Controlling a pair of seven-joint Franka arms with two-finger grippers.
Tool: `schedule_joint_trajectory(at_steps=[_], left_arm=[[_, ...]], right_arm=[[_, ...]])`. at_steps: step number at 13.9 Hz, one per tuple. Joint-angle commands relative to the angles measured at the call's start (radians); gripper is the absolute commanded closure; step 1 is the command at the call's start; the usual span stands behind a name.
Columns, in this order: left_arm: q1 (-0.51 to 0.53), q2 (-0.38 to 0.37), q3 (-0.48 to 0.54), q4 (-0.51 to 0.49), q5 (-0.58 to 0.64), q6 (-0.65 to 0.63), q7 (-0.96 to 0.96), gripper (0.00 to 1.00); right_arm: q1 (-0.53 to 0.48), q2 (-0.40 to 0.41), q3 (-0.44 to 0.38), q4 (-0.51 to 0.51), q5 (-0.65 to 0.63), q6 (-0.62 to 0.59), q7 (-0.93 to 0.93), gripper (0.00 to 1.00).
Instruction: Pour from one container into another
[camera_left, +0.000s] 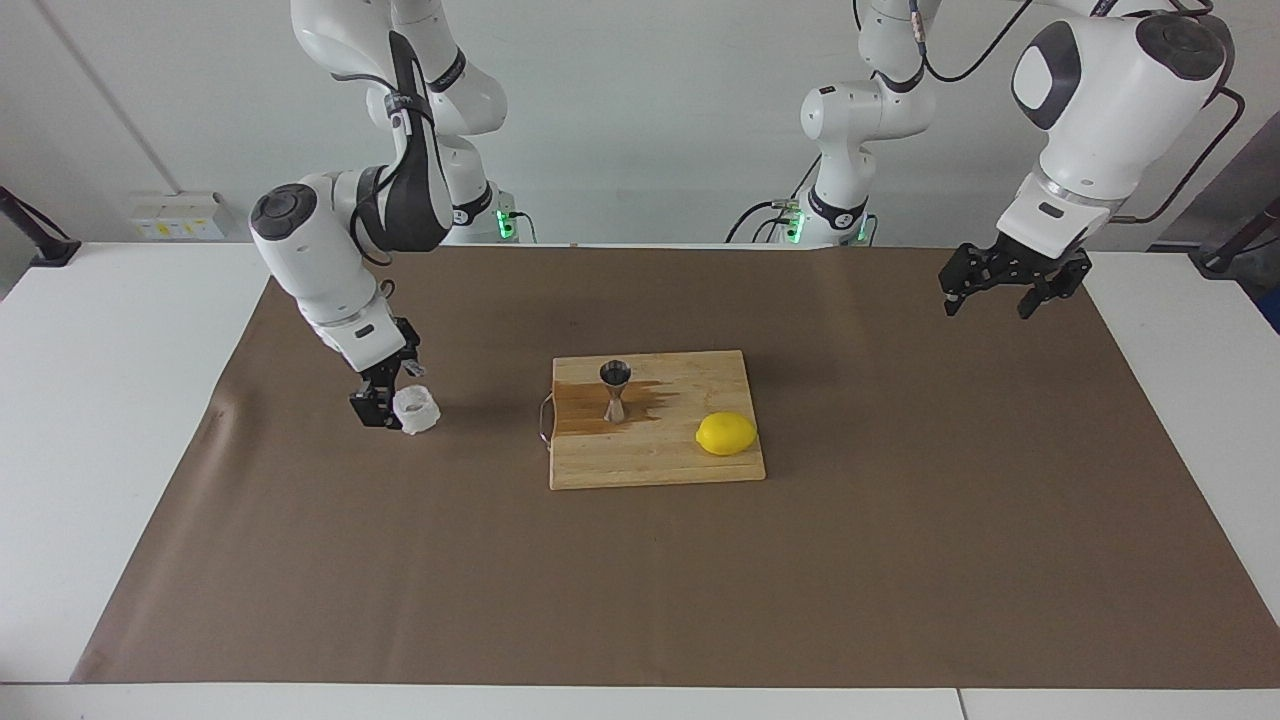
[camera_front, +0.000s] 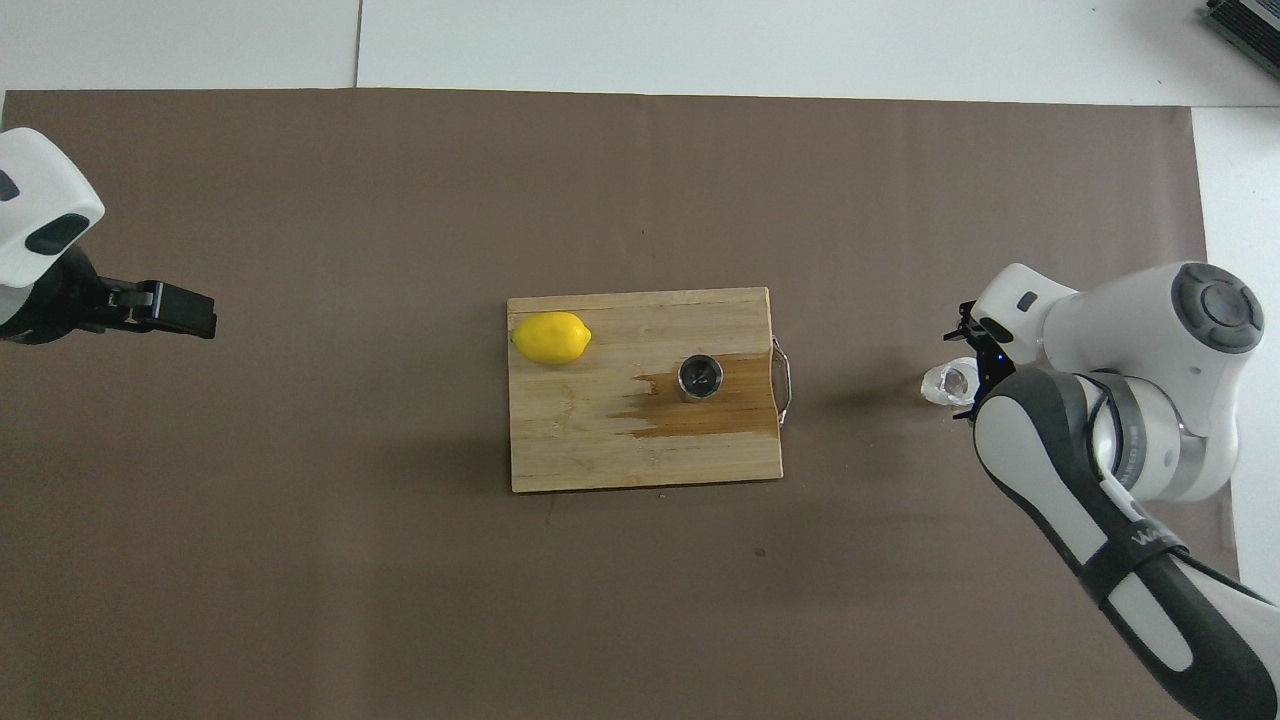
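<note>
One camera sits high across the counter (camera_left: 60, 420), facing the robots from a distance, bases at the top. The other hangs above the robots' end, looking steeply down and forward. Both share the brown mat (camera_front: 400, 600) and the cutting board (camera_left: 655, 455), half a turn apart.

One cup (camera_left: 417, 410), one jigger (camera_left: 615, 390), one lemon (camera_left: 726, 434), seemingly one board (camera_left: 680, 462).
</note>
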Motion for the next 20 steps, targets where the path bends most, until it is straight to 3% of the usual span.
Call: schedule_joint_trajectory(at_steps=[1,3,8,13,18,20], left_arm=[[-0.006,-0.018,0.006,-0.011,0.017,-0.003,0.002,0.00],[-0.006,-0.018,0.007,-0.008,0.017,-0.003,0.002,0.00],[-0.006,-0.018,0.007,-0.008,0.017,-0.003,0.002,0.00],[-0.006,-0.018,0.006,-0.008,0.017,-0.003,0.002,0.00],[-0.006,-0.018,0.006,-0.008,0.017,-0.003,0.002,0.00],[-0.006,-0.018,0.006,-0.008,0.017,-0.003,0.002,0.00]], right_arm=[[-0.005,-0.020,0.008,0.085,0.020,0.038,0.188,0.00],[0.031,-0.024,0.011,0.105,0.011,0.087,0.245,0.00],[0.025,-0.018,0.010,0.220,-0.046,0.067,0.528,0.00],[0.012,-0.044,-0.007,0.237,-0.043,0.035,1.011,0.00],[-0.018,-0.099,-0.024,0.246,-0.041,-0.054,1.379,0.00],[-0.035,-0.129,-0.025,0.266,-0.043,-0.161,1.452,0.00]])
